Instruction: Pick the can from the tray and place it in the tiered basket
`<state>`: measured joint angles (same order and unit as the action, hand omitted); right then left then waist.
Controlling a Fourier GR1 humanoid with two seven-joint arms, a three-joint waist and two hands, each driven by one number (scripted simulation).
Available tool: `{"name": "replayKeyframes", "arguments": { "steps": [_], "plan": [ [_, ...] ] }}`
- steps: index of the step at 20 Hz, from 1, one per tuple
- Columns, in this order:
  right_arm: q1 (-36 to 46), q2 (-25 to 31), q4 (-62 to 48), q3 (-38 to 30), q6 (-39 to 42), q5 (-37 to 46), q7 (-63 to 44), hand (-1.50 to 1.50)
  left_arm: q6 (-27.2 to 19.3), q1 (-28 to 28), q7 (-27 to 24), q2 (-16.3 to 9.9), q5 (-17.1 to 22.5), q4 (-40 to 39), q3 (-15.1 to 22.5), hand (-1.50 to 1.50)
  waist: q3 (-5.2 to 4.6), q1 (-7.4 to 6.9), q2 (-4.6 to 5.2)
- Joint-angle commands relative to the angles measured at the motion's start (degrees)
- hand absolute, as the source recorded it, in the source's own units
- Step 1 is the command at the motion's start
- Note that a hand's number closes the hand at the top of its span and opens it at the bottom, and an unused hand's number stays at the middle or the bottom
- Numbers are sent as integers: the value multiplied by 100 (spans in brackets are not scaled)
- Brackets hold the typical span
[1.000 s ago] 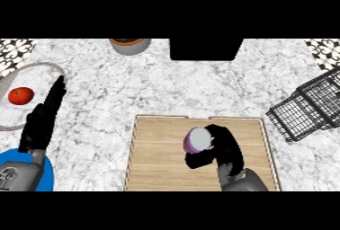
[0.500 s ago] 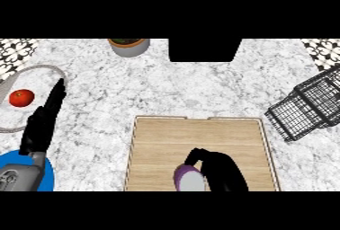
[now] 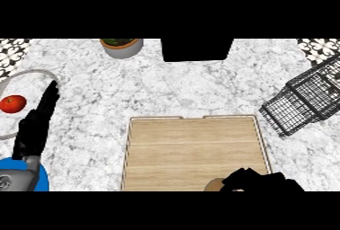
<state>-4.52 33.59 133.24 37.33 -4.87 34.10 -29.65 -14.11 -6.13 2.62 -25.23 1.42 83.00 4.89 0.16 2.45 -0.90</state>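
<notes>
Right black hand (image 3: 262,182) at 5 o'clock, fingers curled round the partly hidden can (image 3: 215,184) at the light wooden tray's (image 3: 192,152) near edge, black wire tiered basket (image 3: 306,101) at 3 o'clock on the marble table (image 3: 166,90), left hand (image 3: 41,121) at 9 o'clock, fingers straight, holding nothing.

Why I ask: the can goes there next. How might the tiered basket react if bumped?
The tiered basket is open black wire, so probably light and apt to slide on the smooth marble counter. Its wire looks stiff, unlikely to flex. It stands apart from the tray.
</notes>
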Motion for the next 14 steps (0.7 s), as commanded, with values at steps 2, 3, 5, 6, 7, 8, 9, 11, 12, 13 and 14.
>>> {"name": "replayKeyframes", "arguments": {
  "steps": [2, 3, 5, 6, 7, 8, 9, 11, 12, 13, 14],
  "plan": [
    [-502, 751, 1331, -1447, -217, -779, 452, 150, 14, -13, 122, 0, -37, 91, 1, 0, 1, -15, 53],
    [-753, 968, 1447, -1590, -234, -689, 622, 150, 128, 15, -7, -113, 78, -49, -181, 0, -4, 18, 45],
    [-642, 1037, 1421, -2263, -230, -1045, 692, 150, 76, 33, -74, -9, 3, -48, -102, 0, -10, 0, 54],
    [-412, 1172, 1193, -2724, -71, -1237, 697, 150, 11, -197, 115, 24, -65, -24, -72, 0, -11, -42, 71],
    [-644, 1368, 973, -3069, -120, -1255, 1138, 150, 138, -108, -107, 26, -13, -135, -88, 0, -8, -21, 68],
    [-380, 1387, 1111, -3361, 153, -1563, 792, 150, 43, -28, -218, 111, -94, -222, -63, 0, -17, -65, 72],
    [-608, 1443, 1181, -3545, 230, -1687, 905, 150, -38, 129, 163, 143, -175, 275, 99, 0, -10, -84, 44],
    [-269, 1597, 672, -4106, 611, -2481, 1154, 150, 187, -58, -74, 24, -23, -42, -101, 0, -16, -92, 69],
    [-170, 1598, 389, -4301, 730, -2807, 1338, 150, 199, -189, -21, 39, -97, -161, -50, 0, -15, -89, 78],
    [-175, 1575, 367, -4465, 853, -3113, 1364, 150, 169, -60, 100, 80, -25, 104, -67, 0, -13, -127, 62],
    [11, 1545, 231, -4690, 964, -3444, 1207, 150, 15, -96, 63, 186, -271, -6, 73, 0, -16, -150, 75]
  ]
}}
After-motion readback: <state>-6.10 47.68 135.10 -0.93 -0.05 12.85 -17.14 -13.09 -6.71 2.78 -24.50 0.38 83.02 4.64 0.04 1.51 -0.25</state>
